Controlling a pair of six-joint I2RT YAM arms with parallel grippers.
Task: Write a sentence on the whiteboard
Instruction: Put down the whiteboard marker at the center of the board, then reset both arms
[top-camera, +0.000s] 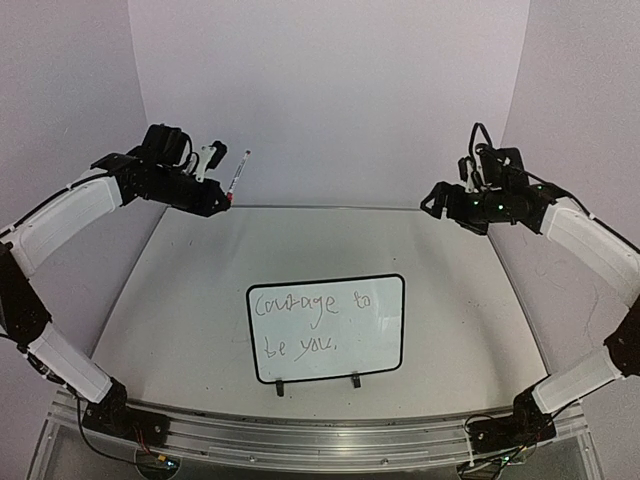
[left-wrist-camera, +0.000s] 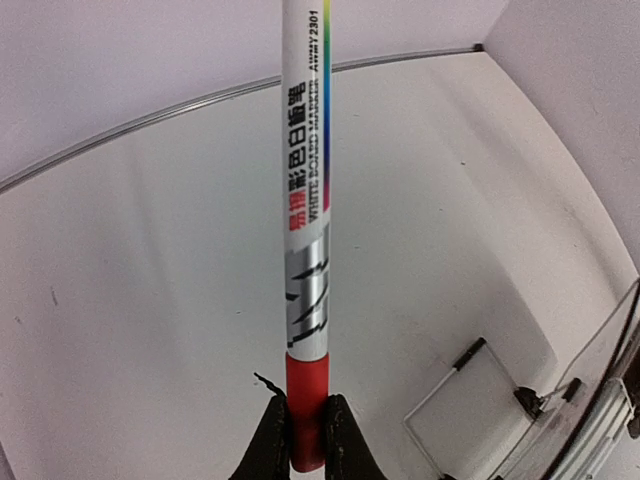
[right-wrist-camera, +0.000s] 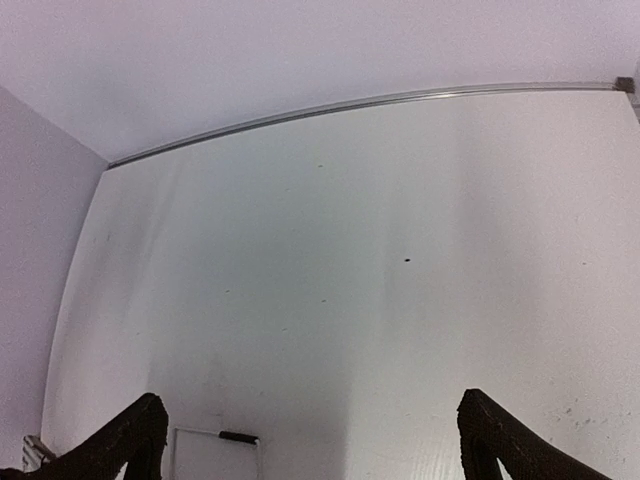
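Whiteboard (top-camera: 378, 345) sentence (top-camera: 300, 308) reads "Courage to be you,".

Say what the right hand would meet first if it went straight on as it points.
Probably the bare table, beyond the whiteboard corner; the right hand is open with nothing between, though depth is unclear.

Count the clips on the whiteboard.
2. The left clip and the right clip both sit on the near long edge of the whiteboard, apart from each other. The top view shows the whole board, so none seems hidden.
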